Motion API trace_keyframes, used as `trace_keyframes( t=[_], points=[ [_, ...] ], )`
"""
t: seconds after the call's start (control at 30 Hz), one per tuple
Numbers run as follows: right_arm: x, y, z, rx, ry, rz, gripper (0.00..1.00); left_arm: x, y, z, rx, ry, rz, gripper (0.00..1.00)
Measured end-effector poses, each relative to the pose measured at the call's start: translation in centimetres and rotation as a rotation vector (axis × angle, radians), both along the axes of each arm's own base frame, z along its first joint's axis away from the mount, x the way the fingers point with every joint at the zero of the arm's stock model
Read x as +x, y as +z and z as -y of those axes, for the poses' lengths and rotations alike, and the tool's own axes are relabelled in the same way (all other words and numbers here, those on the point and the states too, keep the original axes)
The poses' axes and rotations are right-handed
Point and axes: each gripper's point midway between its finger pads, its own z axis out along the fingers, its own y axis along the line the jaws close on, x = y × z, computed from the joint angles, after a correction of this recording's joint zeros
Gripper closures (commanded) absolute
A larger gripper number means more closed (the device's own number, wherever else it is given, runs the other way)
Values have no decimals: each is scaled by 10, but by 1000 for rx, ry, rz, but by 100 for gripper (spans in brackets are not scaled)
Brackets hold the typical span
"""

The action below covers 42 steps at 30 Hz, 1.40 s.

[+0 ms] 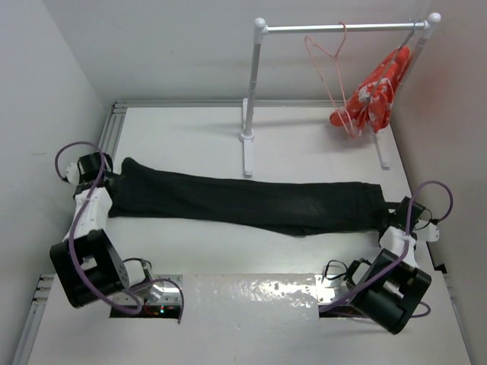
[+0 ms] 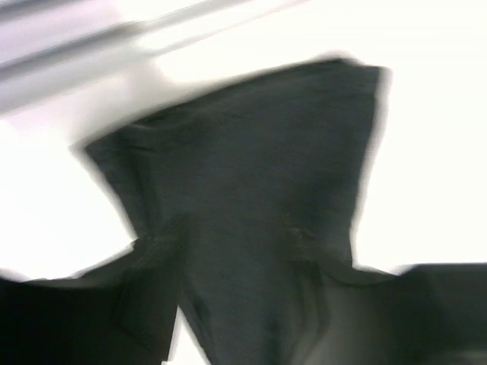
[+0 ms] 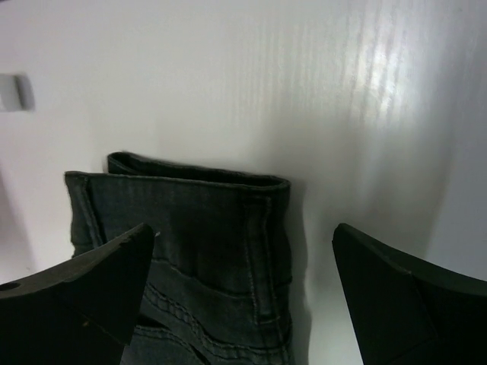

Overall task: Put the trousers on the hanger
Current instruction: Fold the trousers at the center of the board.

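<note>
The black trousers (image 1: 243, 199) lie stretched flat across the table from left to right. My left gripper (image 1: 114, 182) is at their left end. In the blurred left wrist view, the leg fabric (image 2: 251, 175) narrows and bunches into my left gripper (image 2: 243, 334), which is partly open and closing on it. My right gripper (image 1: 396, 207) is at the right end. In the right wrist view it (image 3: 243, 232) is open, with the waistband (image 3: 198, 205) lying between the fingers, nearer the left one. The pale-pink wire hanger (image 1: 327, 68) hangs on the rail, far from both grippers.
A white clothes rail (image 1: 342, 28) on two posts stands at the back right, its left foot (image 1: 247, 144) just behind the trousers. A bunched orange-red bundle (image 1: 374, 93) hangs at its right end. White walls close in on both sides.
</note>
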Motion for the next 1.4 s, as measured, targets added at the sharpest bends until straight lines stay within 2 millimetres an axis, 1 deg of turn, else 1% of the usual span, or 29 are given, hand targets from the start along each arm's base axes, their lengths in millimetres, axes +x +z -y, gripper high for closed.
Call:
trace_keyframes(
  t=[0.03,0.07,0.1,0.13,0.17,0.2,0.23,0.27,0.3,0.33,0.37,0.4,0.47,0.53,0.6,0.67,0.8,0.9,0.97,1.0,1.07,1.13,1.23,1.3,1.4],
  points=[
    [0,-1,0,-7,-2,4,1,8,10,7,15,-30,41,85],
    [0,0,1,-15,0,10,3,16,19,16,28,-68,76,97],
    [2,0,2,-20,0,16,6,26,29,29,47,-121,116,100],
    [3,-1,3,-20,1,16,22,35,39,46,62,-183,156,100],
    [6,-2,4,-23,9,22,32,42,48,63,74,-243,191,100],
    [9,-4,4,-13,15,28,42,49,56,86,85,-316,226,100],
    [11,-7,4,-5,17,30,57,55,61,108,88,-380,257,100],
    [14,-9,4,1,28,36,83,60,65,139,80,-471,286,100],
    [16,-12,3,11,37,36,91,60,64,164,75,-540,298,100],
    [18,-13,2,18,39,47,95,59,60,191,63,-614,302,100],
    [19,-13,-1,22,51,64,98,56,54,214,51,-677,298,100],
    [21,-11,-3,18,64,92,100,49,44,241,44,-756,279,100],
    [27,-2,-11,10,104,163,100,34,23,283,41,-880,233,100],
    [37,21,-18,-13,162,246,100,18,4,313,51,-975,190,100],
    [49,52,-23,-63,229,325,100,3,-13,337,69,-1054,154,100],
    [62,94,-28,-119,309,403,100,-11,-32,360,90,-1128,116,100],
    [75,173,-30,-232,420,482,100,-31,-64,391,127,-1231,56,100],
    [81,231,-33,-313,493,527,100,-45,-72,424,141,-1313,60,100],
    [84,263,-39,-354,542,571,100,-51,-74,451,134,-1365,84,100],
    [85,276,-43,-366,570,596,100,-53,-75,464,125,-1389,94,100],
    [86,292,-52,-374,614,631,100,-54,-75,486,98,-1419,122,100],
    [86,301,-59,-366,649,648,100,-56,-75,498,77,-1440,140,100],
    [89,314,-69,-360,703,675,100,-60,-71,507,82,-1465,148,100],
    [91,317,-78,-355,741,688,100,-63,-64,509,86,-1482,161,100],
    [95,313,-93,-327,801,690,100,-66,-41,515,70,-1502,217,100]
  ],
)
